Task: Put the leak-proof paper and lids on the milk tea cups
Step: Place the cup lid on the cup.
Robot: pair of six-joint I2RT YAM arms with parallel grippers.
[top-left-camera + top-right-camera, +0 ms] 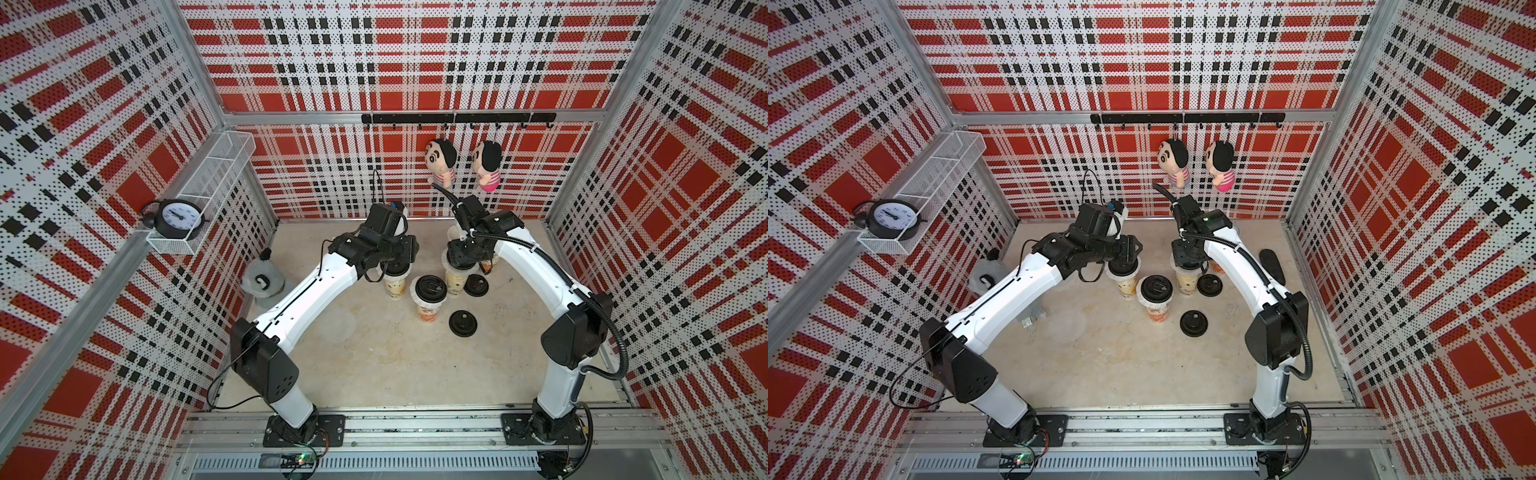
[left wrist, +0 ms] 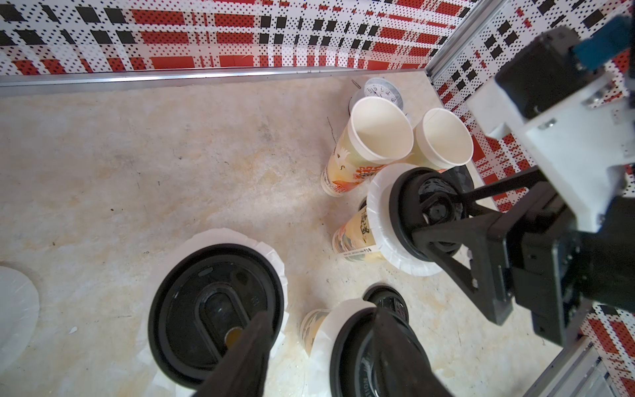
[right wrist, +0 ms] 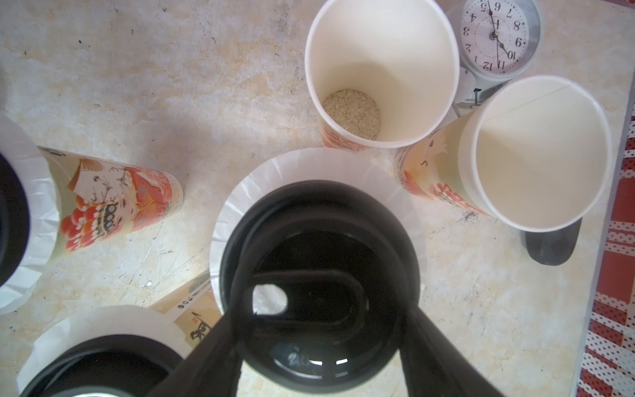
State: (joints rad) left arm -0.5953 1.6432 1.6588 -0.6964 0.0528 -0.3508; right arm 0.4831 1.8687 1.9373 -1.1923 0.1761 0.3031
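Five tall tapered white paper milk tea cups (image 1: 428,312) with orange prints stand upright on the beige table (image 1: 374,357), long axes vertical, mouths up, clustered toward 12 o'clock. On three, a thin translucent whitish round leak-proof paper (image 3: 309,165) lies flat across the mouth under a black round plastic lid (image 3: 326,292), its wavy edge jutting out. The right tool (image 1: 461,261) is clamped on one lid; the left tool (image 2: 323,314) hangs released over the 9 o'clock cup. Two uncovered cups (image 3: 381,68) stand at 1 o'clock; a spare sheet (image 2: 15,309) lies flat at 8 o'clock.
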